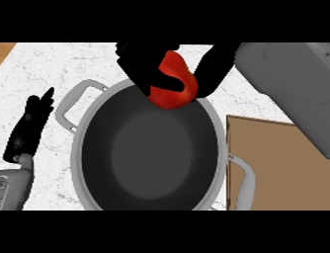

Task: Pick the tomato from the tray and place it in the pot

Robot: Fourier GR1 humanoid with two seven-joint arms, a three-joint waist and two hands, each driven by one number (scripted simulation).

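so, big to small: white marbled bench (44,74) with a wood strip at its top-left corner, then the grey pot (150,148) mid-frame, brown tray (284,168) touching its right side. right hand (142,64) comes in from the upper right on a grey forearm, fingers and thumb curled round the red tomato (175,84), which hangs over the pot's far rim, just inside the opening, long axis tilted near-vertical. release looks like the step in hand; a slight move toward pot centre would be safer. left hand (31,126) rests beside the pot's left handle, fingers straight.
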